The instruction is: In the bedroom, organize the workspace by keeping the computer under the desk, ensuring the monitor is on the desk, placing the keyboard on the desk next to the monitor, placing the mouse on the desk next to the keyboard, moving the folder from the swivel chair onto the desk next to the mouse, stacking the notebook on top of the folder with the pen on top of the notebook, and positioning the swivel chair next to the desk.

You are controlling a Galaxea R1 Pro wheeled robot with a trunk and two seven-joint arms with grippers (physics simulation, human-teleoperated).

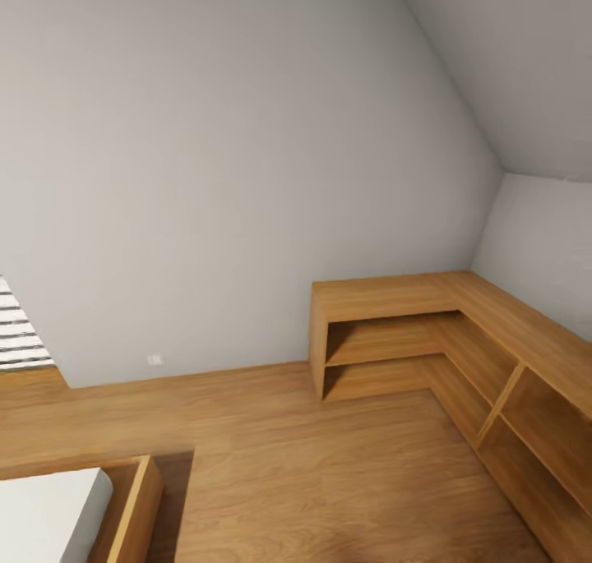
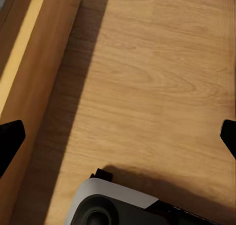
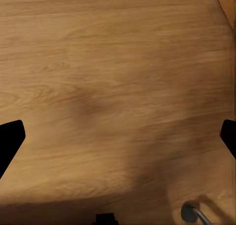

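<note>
Evidently I'm mid-drive: both claws, left (image 2: 118, 134) and right (image 3: 118, 136), hang spread and empty above bare floor (image 1: 312, 464), carried idle.

Corner wooden low shelving (image 1: 460, 333), wood floor (image 1: 329, 464); possibly bedroom.

The left hand (image 2: 118, 136) hangs over bare wooden floor (image 2: 157, 82), its two black fingertips (image 2: 10, 139) spread wide apart with nothing between them, one at each edge of the view. Beyond one fingertip runs a long wooden bed frame (image 2: 39, 48), its top edge catching a paler strip of light, and it throws a dark band of shadow onto the planks beside it. Close under the hand sits a rounded grey and black part of the robot's base (image 2: 113, 205), casting its own soft shadow across the floor.
</note>
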